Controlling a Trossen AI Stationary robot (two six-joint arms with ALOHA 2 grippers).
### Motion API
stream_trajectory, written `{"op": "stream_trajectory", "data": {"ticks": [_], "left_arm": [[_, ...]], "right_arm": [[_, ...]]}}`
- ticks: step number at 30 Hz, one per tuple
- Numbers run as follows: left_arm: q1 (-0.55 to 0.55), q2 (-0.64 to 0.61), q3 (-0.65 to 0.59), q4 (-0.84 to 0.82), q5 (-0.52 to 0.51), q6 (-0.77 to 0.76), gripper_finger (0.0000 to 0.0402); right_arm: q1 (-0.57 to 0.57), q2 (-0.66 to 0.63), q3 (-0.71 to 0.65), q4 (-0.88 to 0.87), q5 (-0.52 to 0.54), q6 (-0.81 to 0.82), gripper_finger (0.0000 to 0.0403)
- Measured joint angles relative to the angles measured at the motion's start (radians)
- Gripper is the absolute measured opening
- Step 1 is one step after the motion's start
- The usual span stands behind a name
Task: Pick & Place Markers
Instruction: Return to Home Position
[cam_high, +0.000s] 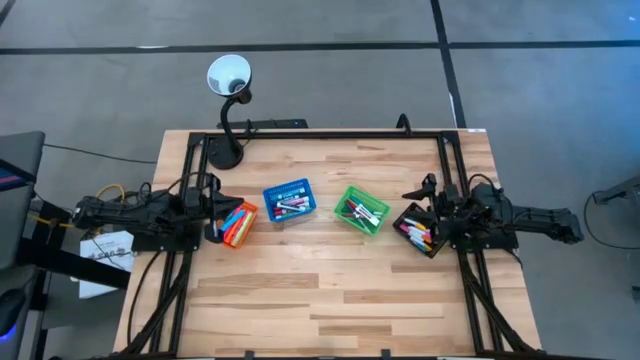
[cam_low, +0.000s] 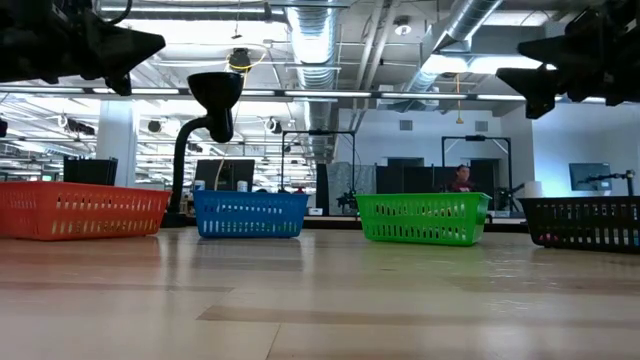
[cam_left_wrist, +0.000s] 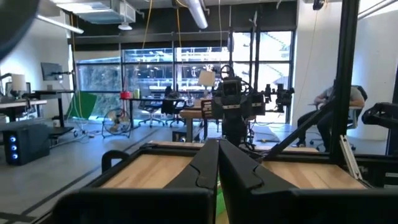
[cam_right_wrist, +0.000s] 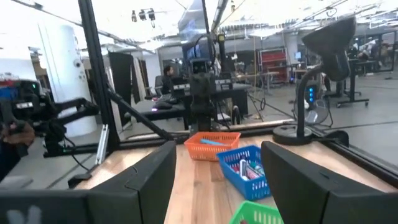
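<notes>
Wooden table (cam_high: 330, 300): markers (cam_high: 291, 206) sorted in baskets (cam_high: 288, 186), so I park arms mid-left, mid-right; left gripper (cam_high: 213, 210) closed, right gripper (cam_high: 425, 203) open.

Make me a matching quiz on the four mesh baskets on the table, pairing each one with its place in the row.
Things:
1. orange basket
2. blue basket
3. green basket
4. black basket

Places:
A. end of the row, beside the open right gripper
B. between the orange and green baskets
C. end of the row, beside the shut left gripper
D. between the blue and black baskets

Pairs: 1-C, 2-B, 3-D, 4-A.
</notes>
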Motion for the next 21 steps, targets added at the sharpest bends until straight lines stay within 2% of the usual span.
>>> {"op": "stream_trajectory", "data": {"ticks": [10, 17, 21], "left_arm": [[0.0, 0.0, 0.0, -0.006, -0.004, -0.029, 0.001], [0.0, 0.0, 0.0, -0.112, -0.044, -0.042, 0.001], [0.0, 0.0, 0.0, -0.112, -0.045, -0.061, 0.001]], "right_arm": [[0.0, 0.001, -0.001, -0.095, 0.0, -0.012, 0.0225], [-0.008, 0.001, -0.001, -0.092, 0.004, -0.013, 0.0225], [-0.008, 0.001, -0.002, -0.088, 0.004, -0.012, 0.0225]]}}
